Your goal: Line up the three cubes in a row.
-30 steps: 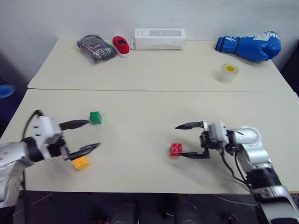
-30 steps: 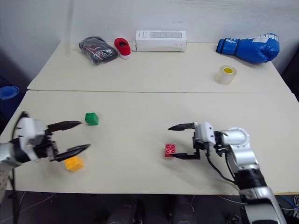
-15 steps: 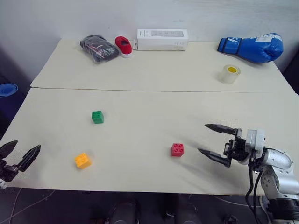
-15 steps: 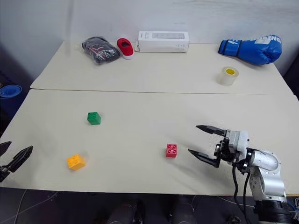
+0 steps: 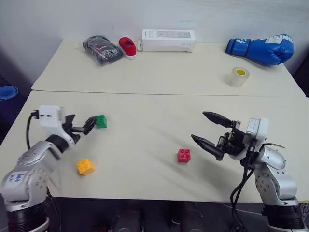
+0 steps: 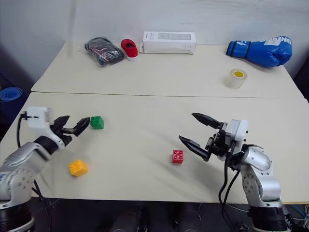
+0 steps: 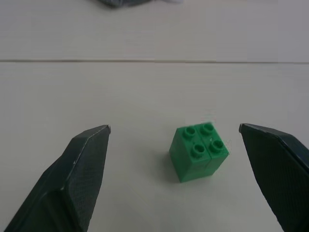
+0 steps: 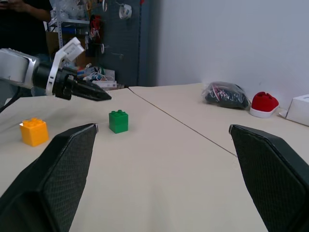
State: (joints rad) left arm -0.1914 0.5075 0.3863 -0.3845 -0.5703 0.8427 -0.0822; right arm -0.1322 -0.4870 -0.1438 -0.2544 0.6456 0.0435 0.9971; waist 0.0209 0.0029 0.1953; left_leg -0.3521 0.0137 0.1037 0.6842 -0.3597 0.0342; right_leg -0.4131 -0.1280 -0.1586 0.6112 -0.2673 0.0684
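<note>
Three cubes lie apart on the near table. The green cube (image 5: 101, 121) is at the left, the yellow-orange cube (image 5: 85, 166) is nearer the front edge, and the red cube (image 5: 183, 155) sits mid-table. My left gripper (image 5: 83, 122) is open and points at the green cube (image 7: 199, 151), which lies just beyond its fingertips, untouched. My right gripper (image 5: 198, 125) is open, raised off the table to the right of the red cube and tilted upward. The right wrist view looks across to the green cube (image 8: 118, 121) and the yellow-orange cube (image 8: 34, 131).
On the far table are a clear tape roll (image 5: 236, 76), a blue boxing glove (image 5: 260, 48), a white box (image 5: 168, 40), a red item (image 5: 127, 47) and a black bag (image 5: 100, 49). A seam (image 5: 164, 93) divides the two tables. A person (image 8: 24, 9) stands beyond the table's left end.
The left gripper has come in from the table's left front edge to the green cube. The right gripper has risen and tilted upward beside the red cube. The cubes stay put.
</note>
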